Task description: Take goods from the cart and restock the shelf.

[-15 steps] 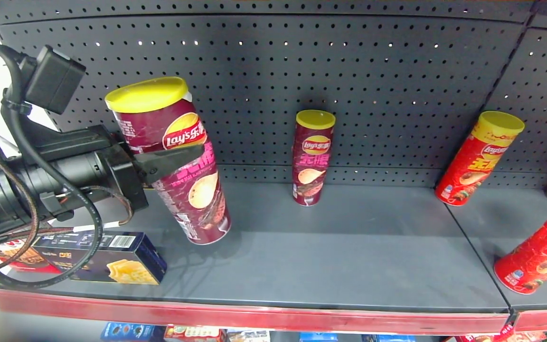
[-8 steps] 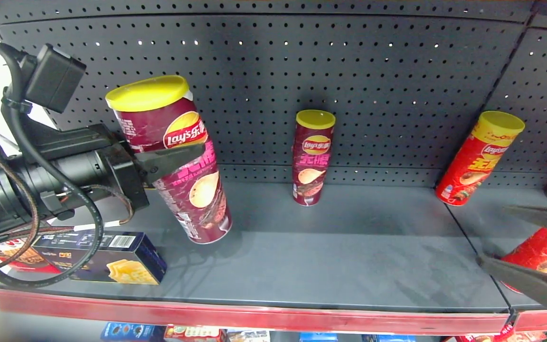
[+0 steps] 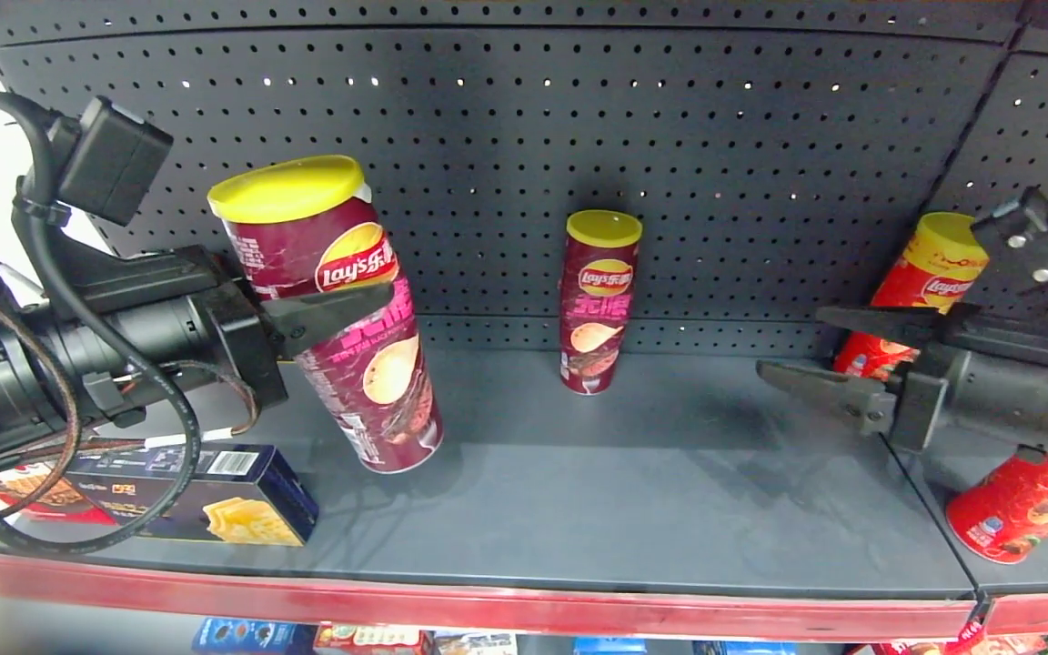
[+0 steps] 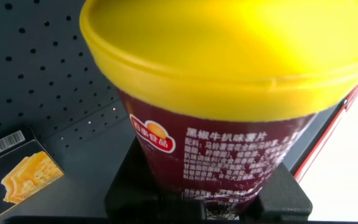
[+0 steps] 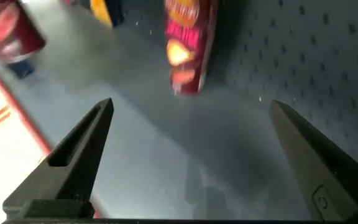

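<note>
The left gripper point(image 3: 342, 302) clenched a maroon chip can point(image 3: 356, 364) (tilted, yellow lid up) over the shelf's point(image 3: 651, 491) left part, beside a dark box point(image 3: 224, 498); the right gripper point(image 3: 790, 343) hung with fingers spread near a red can point(image 3: 929, 277).

Right gripper point(image 5: 191, 106) — black fingers spread wide above grey shelf point(image 5: 160, 168). Maroon chip can point(image 5: 188, 46) upright beside pegboard point(image 5: 303, 50); second maroon can point(image 5: 8, 28) farther off.

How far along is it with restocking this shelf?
Done: one purple can stands at the back of the shelf, red cans further right. In hand: the left jaws grip a second purple can, tilted over the shelf. Left: standing it and letting go; the right jaws are open, empty.
</note>
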Motion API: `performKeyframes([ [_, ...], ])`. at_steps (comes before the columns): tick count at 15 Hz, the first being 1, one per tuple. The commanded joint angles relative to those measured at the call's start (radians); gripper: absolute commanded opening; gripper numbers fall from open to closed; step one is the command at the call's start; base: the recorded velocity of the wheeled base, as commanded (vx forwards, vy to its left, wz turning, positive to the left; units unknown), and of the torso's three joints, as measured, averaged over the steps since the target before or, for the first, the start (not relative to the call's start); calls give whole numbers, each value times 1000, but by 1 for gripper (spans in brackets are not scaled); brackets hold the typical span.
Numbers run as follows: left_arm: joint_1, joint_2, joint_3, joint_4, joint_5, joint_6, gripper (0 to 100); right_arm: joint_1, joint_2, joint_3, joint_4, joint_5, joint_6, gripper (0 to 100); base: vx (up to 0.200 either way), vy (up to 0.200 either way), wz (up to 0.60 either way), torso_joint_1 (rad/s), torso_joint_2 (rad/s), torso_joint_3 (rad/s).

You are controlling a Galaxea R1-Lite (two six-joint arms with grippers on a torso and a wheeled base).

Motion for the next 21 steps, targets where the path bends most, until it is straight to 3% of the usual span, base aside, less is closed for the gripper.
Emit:
performKeyframes([
  [1, -1, 7, -6, 0, 0, 0, 0, -5, 183, -117, -40, 29, -4, 100, 0, 0, 0, 0, 0, 0],
  [5, -1, 11, -9, 0, -2, -2, 0, -31, 358, -249, -103, 125, -10, 100, 0, 0, 0, 0, 0, 0],
  [7, 7, 13, -23, 0, -25, -32, 0, -59, 438, -299, -191, 263, -22, 100, 0, 0, 0, 0, 0, 0],
  [12, 13, 54, -55, -22, -34, -40, 0, -88, 583, -411, -287, 460, -30, 100, 0, 0, 0, 0, 0, 0],
  [21, 13, 77, -46, -54, -35, -42, 0, -73, 721, -515, -312, 490, -30, 100, 0, 0, 0, 0, 0, 0],
])
